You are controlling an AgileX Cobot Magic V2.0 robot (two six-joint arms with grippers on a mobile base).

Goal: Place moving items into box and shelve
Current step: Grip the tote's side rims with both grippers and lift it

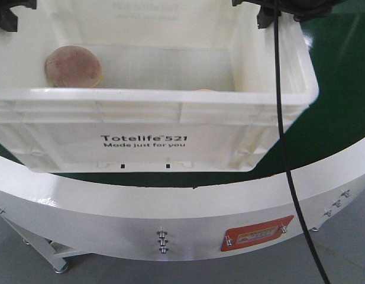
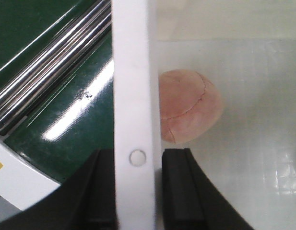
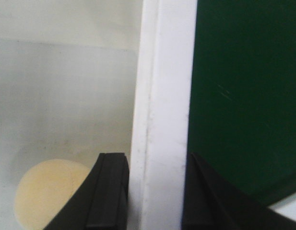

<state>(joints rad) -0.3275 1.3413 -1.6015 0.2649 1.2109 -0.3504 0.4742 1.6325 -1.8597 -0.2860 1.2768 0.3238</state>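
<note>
The white box point(image 1: 141, 112) with black "Totelife 521" print fills the front view, over the green surface. A pinkish-brown moving item point(image 1: 73, 66) lies inside at its left; it also shows in the left wrist view point(image 2: 188, 108). The yellow moving item point(image 3: 47, 196) lies inside just right of centre, and only a sliver of it point(image 1: 204, 90) peeks over the front wall. My left gripper point(image 2: 136, 191) straddles the box's left rim point(image 2: 133, 96), one finger on each side. My right gripper point(image 3: 157, 191) straddles the right rim point(image 3: 162, 96) the same way.
A green surface point(image 1: 342, 77) lies under and right of the box, bounded by a curved white ring point(image 1: 170, 213) bearing a red label point(image 1: 257, 235). A black cable point(image 1: 286, 148) hangs across the box's right side. Metal rails point(image 2: 47, 62) run left of the box.
</note>
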